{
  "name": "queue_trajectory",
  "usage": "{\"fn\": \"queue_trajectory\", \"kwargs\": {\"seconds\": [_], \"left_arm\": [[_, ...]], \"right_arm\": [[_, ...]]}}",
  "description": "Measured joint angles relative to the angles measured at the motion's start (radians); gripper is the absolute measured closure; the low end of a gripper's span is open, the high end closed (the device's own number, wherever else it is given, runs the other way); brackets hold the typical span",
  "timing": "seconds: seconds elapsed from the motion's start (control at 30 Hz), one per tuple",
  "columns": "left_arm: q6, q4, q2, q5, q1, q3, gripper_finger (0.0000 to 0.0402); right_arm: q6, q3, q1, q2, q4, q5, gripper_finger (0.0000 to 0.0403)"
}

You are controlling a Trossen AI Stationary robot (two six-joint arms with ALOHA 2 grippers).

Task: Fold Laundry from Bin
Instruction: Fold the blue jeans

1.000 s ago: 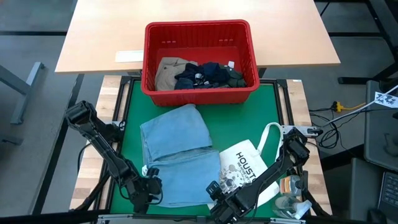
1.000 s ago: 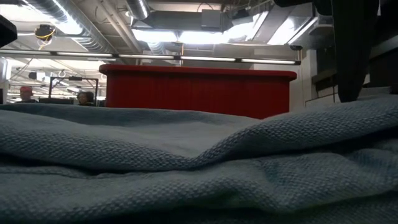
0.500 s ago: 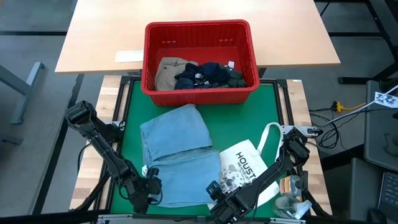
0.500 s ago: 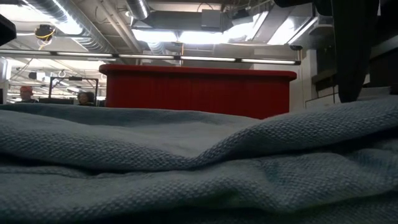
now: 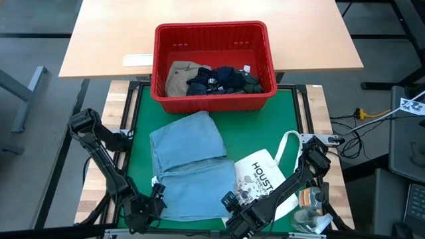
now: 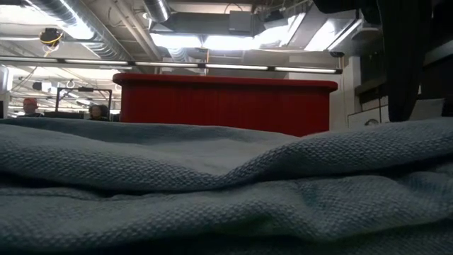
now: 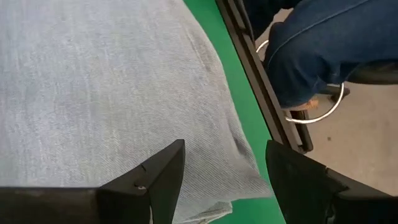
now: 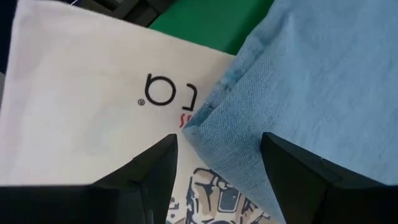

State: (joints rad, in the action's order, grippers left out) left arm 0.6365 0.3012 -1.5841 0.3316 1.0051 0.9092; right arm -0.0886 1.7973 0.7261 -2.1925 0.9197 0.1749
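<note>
High view: the light blue denim garment (image 5: 191, 166) lies flat on the green mat (image 5: 265, 119), partly folded, just ahead of both tools; the red bin (image 5: 214, 61) sits well beyond it and holds the khaki-tan (image 5: 178, 75), navy (image 5: 216, 79) and dark green (image 5: 250, 81) pieces. The left gripper (image 5: 154, 199) sits at the denim's near left corner, the right gripper (image 5: 234, 207) at its near right corner where the hem overlaps the white tote bag (image 5: 262, 178). Low view: only denim folds fill the foreground, with the bin behind. Left wrist view: the left gripper (image 7: 225, 180) stands released, jaws spread over the denim's edge and gripping nothing; a person's denim-clad leg (image 7: 323, 43) shows beyond the table frame. Right wrist view: the right gripper (image 8: 219, 168) is likewise spread wide, straddling the hem corner on the tote and holding nothing. Judgement: the denim looks soft, limp and moderately heavy, not slippery or fragile; the best hold is a pinch at the doubled hem corners. Against a second ago, the left gripper has pulled back off the corner and its jaws have parted; the right arm is unchanged.
</note>
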Motion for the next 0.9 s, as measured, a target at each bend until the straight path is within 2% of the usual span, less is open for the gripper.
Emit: {"fn": "queue_trajectory", "kwargs": {"seconds": [0.33, 0.73, 0.9], "left_arm": [[-0.122, -0.013, -0.124, 0.003, 0.014, 0.001, 0.0184], [-0.055, -0.005, -0.236, 0.042, 0.012, 0.007, 0.0186], [-0.008, -0.002, -0.238, 0.055, 0.011, 0.005, 0.0219]], "right_arm": [[0.085, 0.000, 0.000, 0.000, -0.001, 0.008, 0.0171], [0.085, 0.000, 0.000, 0.000, -0.001, 0.008, 0.0171], [0.085, 0.000, 0.000, 0.000, -0.002, 0.008, 0.0171]]}}
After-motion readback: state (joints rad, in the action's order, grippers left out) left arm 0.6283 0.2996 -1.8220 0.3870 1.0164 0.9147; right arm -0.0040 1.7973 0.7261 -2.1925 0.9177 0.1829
